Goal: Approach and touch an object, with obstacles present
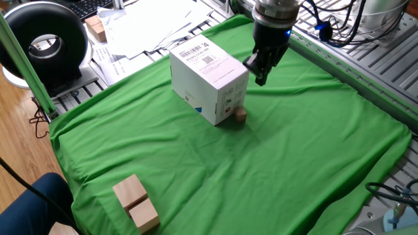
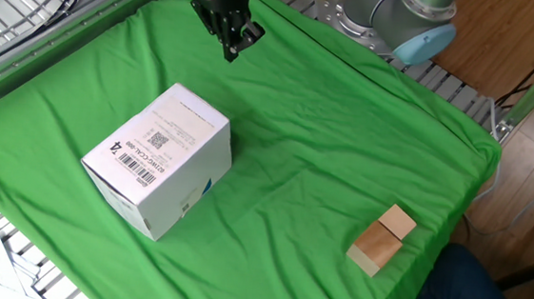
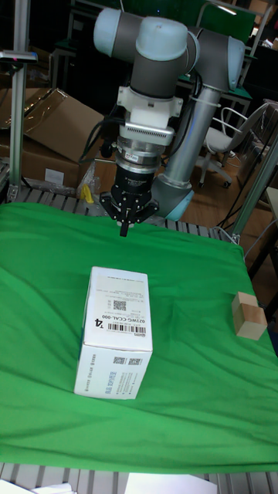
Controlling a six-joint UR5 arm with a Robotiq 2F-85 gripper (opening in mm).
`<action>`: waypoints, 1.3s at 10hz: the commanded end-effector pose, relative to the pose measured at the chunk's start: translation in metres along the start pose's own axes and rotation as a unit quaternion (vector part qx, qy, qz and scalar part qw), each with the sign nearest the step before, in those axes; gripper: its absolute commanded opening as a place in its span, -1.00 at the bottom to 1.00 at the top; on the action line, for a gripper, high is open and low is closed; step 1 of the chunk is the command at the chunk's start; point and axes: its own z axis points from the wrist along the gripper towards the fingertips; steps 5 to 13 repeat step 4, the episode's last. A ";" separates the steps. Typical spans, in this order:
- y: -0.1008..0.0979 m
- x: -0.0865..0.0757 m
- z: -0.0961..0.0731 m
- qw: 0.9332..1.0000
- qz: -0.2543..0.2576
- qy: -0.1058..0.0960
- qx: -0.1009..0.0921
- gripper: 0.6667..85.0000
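Observation:
The tiny light-brown cube [image 1: 240, 115] rests on the green cloth, tight against the near corner of the white box [image 1: 209, 78]. My gripper [image 1: 260, 78] hangs in the air above and behind the cube, off the box's right side, touching neither. Its fingers are pressed together with nothing between them. In the other fixed view the gripper [image 2: 232, 53] hovers beyond the box [image 2: 156, 160], which hides the cube. The tall fixed view has the gripper [image 3: 124, 228] pointing down behind the box [image 3: 114, 332], with the cube hidden there too.
Two pale wooden blocks [image 1: 136, 202] lie together near the cloth's front corner, also visible as blocks [image 2: 382, 239] and blocks [image 3: 248, 316]. Loose papers [image 1: 150, 26] and a round black device [image 1: 46, 42] sit past the cloth's edge. Metal rails [image 1: 385, 72] border the cloth.

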 end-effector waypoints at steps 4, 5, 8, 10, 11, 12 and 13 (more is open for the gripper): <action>0.000 -0.007 -0.004 1.000 -0.008 0.002 -0.005 -0.96; 0.000 -0.007 -0.004 1.000 -0.008 0.002 -0.005 -0.96; 0.000 -0.007 -0.004 1.000 -0.008 0.002 -0.005 -0.96; 0.000 -0.007 -0.004 1.000 -0.008 0.002 -0.005 -0.96; 0.000 -0.007 -0.004 1.000 -0.008 0.002 -0.005 -0.96; 0.000 -0.007 -0.004 1.000 -0.008 0.002 -0.005 -0.96; 0.000 -0.007 -0.004 1.000 -0.008 0.002 -0.005 -0.96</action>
